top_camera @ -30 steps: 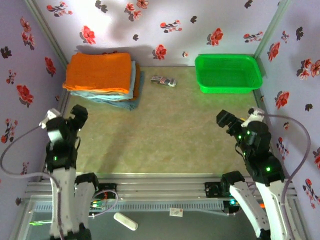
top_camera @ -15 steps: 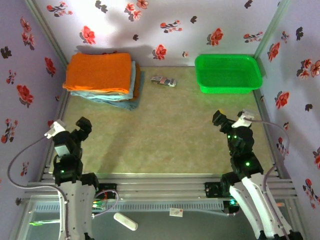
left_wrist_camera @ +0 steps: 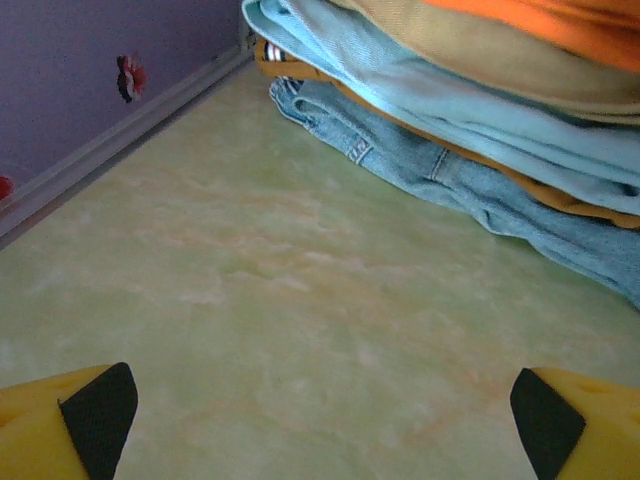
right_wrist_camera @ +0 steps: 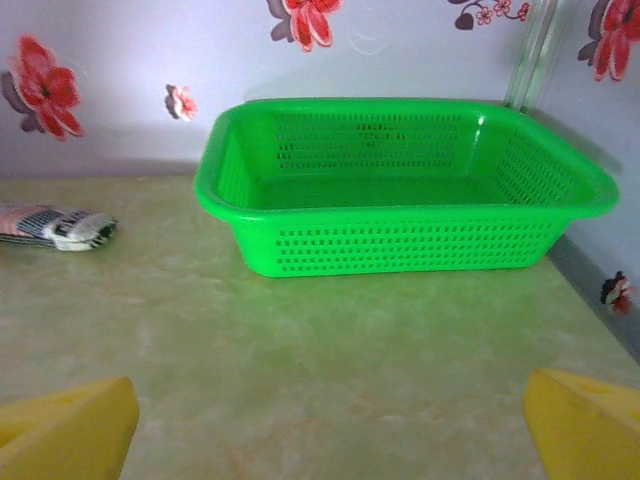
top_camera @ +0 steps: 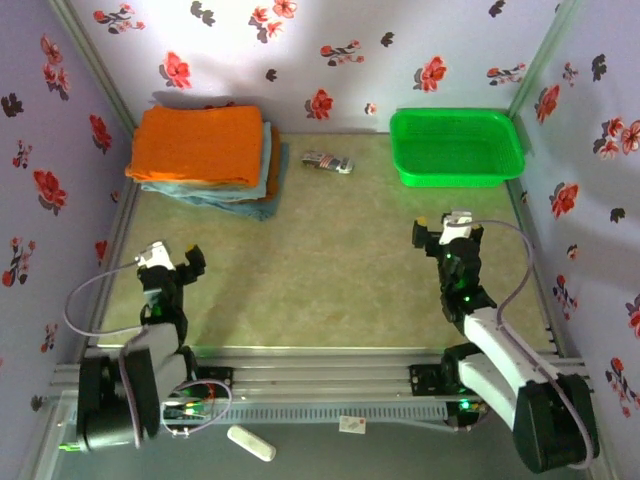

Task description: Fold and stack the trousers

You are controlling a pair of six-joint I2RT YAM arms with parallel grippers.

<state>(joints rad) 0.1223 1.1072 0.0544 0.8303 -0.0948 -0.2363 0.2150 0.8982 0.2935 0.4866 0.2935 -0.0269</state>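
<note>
The orange trousers [top_camera: 200, 143] lie folded flat on top of a stack of folded clothes at the back left; their edge shows at the top right of the left wrist view [left_wrist_camera: 560, 20]. Under them are a tan cloth [left_wrist_camera: 500, 55], a light blue cloth [left_wrist_camera: 470, 110] and denim [left_wrist_camera: 480, 190]. My left gripper [top_camera: 172, 262] sits low near the table's front left, open and empty, well short of the stack; its yellow fingertips [left_wrist_camera: 70, 415] stand wide apart. At the front right my right gripper [top_camera: 447, 232] is also open and empty, facing the basket.
A green plastic basket [top_camera: 456, 175] stands at the back right, empty inside [right_wrist_camera: 400, 245]. A small striped cloth item [top_camera: 328, 161] lies between stack and basket, also seen at the left of the right wrist view [right_wrist_camera: 60, 227]. Floral walls close in three sides.
Both arms have folded down, so the grippers now sit lower, the left one also nearer the front. Both stay open. The stack has not moved.
</note>
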